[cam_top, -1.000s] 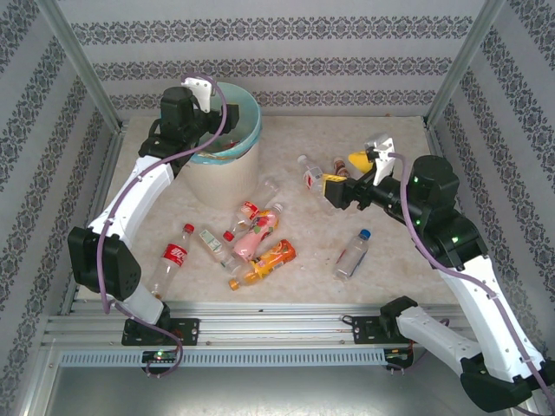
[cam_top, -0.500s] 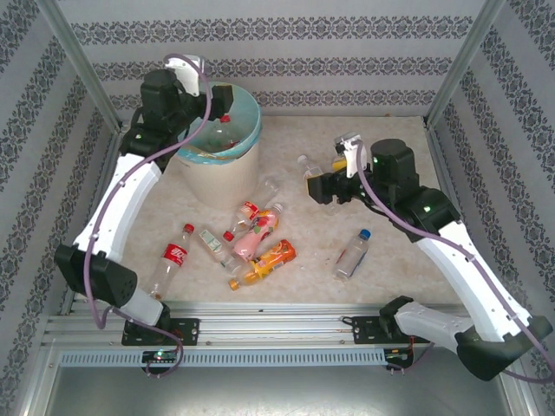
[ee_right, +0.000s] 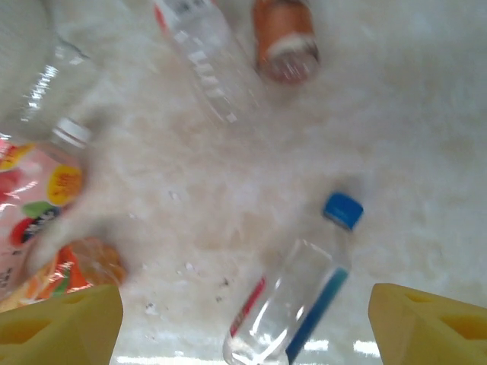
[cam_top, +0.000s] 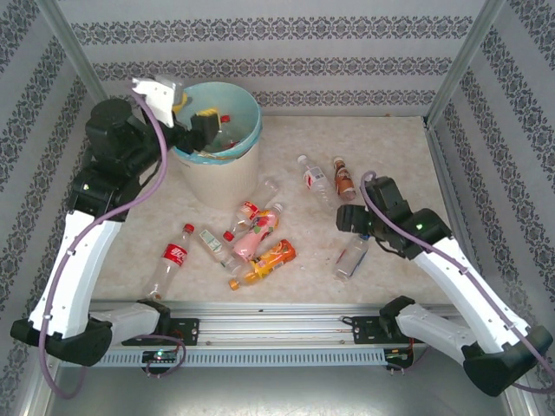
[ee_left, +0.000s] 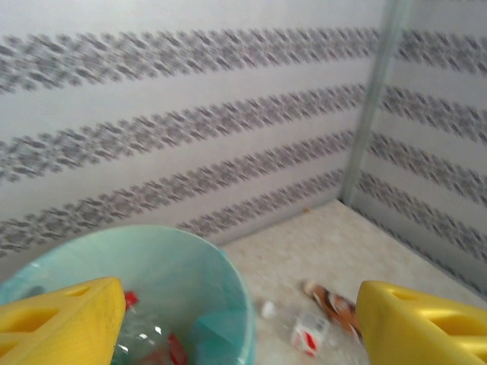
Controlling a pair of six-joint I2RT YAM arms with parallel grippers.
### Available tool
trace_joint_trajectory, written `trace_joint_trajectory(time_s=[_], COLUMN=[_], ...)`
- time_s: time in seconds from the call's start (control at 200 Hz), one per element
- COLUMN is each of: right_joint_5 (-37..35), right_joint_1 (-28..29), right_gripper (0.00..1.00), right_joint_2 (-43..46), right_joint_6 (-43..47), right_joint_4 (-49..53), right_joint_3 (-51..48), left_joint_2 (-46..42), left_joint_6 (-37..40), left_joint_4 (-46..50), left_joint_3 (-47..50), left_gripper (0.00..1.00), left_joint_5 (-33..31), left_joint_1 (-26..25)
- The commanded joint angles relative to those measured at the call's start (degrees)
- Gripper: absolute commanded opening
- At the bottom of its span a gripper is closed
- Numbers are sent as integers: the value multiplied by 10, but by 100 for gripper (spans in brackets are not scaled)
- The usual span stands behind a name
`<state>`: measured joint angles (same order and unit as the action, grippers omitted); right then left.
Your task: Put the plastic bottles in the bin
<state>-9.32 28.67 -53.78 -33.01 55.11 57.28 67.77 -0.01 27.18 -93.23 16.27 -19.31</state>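
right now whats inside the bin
Clear bottles lie in the bin, one with a red cap. The left gripper covers part of it; how many lie deeper cannot be seen.

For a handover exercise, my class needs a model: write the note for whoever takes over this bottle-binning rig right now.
Left gripper: open, empty, over the bin.
Right gripper: open, empty, above the blue-cap bottle.
Done: some bottles lie in the bin.
Left: about nine on the table: the blue-cap bottle, a central cluster, a red-label bottle and two far ones.
Next, probably: right takes the blue-cap bottle.
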Motion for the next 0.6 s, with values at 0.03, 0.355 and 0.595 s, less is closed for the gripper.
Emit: trace_joint_trajectory(time_s=[0.03, 0.355, 0.595], right_joint_5=[-12, -28, -17], right_joint_1=[8, 39, 40], right_gripper=[84, 94, 96], right_joint_2=[21, -14, -64], right_joint_6=[-111, -162, -168], right_joint_4=[43, -16, -86], right_joint_3=[-68, -158, -199], left_joint_2=[6, -19, -48], left_joint_6=[57, 67, 38], left_joint_4=[75, 15, -5], left_joint_3=[24, 171, 243], left_gripper=[81, 83, 84], left_joint_5=[-16, 35, 13], left_joint_1=[-75, -192, -216])
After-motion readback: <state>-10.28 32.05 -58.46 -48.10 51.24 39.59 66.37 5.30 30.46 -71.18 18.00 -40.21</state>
